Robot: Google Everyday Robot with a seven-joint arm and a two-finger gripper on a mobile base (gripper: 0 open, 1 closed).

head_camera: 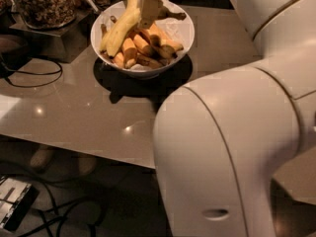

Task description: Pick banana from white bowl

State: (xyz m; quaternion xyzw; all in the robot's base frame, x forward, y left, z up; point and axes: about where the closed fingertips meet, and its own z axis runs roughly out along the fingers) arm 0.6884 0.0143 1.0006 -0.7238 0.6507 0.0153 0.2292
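The white bowl stands at the back of the table and holds several fruits. The long bright-yellow banana lies slanted along the bowl's left side, its upper end pointing to the rim at the back. Short orange-yellow bananas fill the middle of the bowl. My gripper reaches down from the top edge of the view into the bowl, right beside the banana's upper end and touching or nearly touching it. The gripper's upper part is cut off by the view's edge.
A glass jar of brown nuts stands on a dark block left of the bowl. A black cable loops on the table's left. My white arm fills the right foreground. The table's front edge runs across the middle.
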